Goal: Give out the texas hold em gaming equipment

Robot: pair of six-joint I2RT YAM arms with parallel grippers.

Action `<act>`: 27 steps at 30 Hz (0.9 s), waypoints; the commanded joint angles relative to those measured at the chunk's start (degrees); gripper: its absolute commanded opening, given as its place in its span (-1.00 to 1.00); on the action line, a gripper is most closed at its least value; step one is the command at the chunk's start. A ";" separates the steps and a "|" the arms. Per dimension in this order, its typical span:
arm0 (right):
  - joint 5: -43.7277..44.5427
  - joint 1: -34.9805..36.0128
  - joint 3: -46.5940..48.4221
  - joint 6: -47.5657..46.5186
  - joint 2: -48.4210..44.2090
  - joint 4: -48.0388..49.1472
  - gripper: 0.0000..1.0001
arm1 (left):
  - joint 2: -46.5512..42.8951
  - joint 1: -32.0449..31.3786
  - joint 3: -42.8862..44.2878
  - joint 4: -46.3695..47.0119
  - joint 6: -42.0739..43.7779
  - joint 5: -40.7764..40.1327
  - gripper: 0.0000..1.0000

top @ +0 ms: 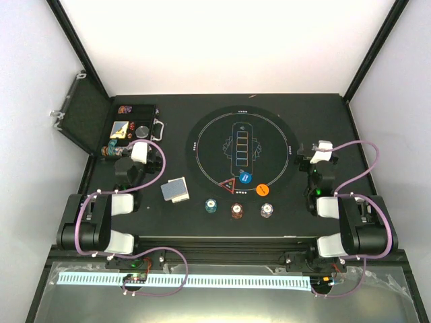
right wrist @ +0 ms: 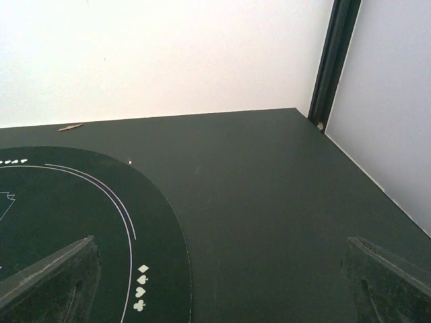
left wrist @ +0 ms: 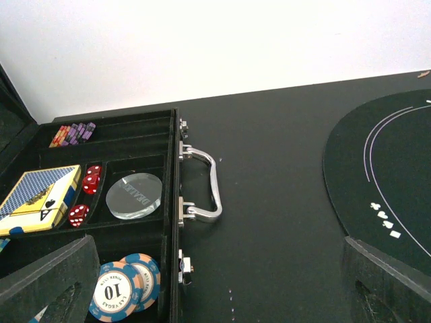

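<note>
A small stack of grey-blue-backed cards (top: pixel 175 190) lies on the table left of the mat. Three chip stacks stand in a row near the front: teal (top: pixel 211 205), red-brown (top: pixel 236 210) and white (top: pixel 267 210). A blue button (top: pixel 245 177) and an orange button (top: pixel 263 190) lie on the mat's near edge. My left gripper (top: pixel 133 147) (left wrist: pixel 215 296) is open and empty, beside the case's near end. My right gripper (top: pixel 316 152) (right wrist: pixel 215 289) is open and empty, over the table at the mat's right edge.
The open black case (top: pixel 135 126) holds blue-orange chips (left wrist: pixel 124 289), a boxed deck (left wrist: pixel 37 198), red dice (left wrist: pixel 91 179), a clear dealer puck (left wrist: pixel 135 195) and striped chips (left wrist: pixel 73 133); its metal handle (left wrist: pixel 205 182) faces the round mat (top: pixel 242 151). Frame posts and white walls stand around.
</note>
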 commanded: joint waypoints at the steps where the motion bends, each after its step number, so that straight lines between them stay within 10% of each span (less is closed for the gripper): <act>1: 0.25 -0.20 0.34 -0.15 -0.64 2.50 1.00 | -0.78 -0.16 1.28 0.96 -0.54 -0.51 0.98; 11: 2.27 -0.18 1.33 0.60 -1.68 0.72 1.00 | -0.70 -0.18 1.15 1.53 -0.19 -0.26 0.98; 14: 11.03 -0.32 10.39 4.91 -8.36 -21.19 1.00 | -2.50 0.23 2.36 -0.12 -1.21 -1.51 0.98; 21: 20.37 -0.46 26.82 14.92 -15.92 -40.89 1.00 | -2.41 1.42 37.96 -61.46 8.94 6.69 0.97; 27: 5.80 -1.29 34.18 27.56 -16.14 -50.91 1.00 | -0.52 3.49 50.18 -81.30 14.77 16.45 0.98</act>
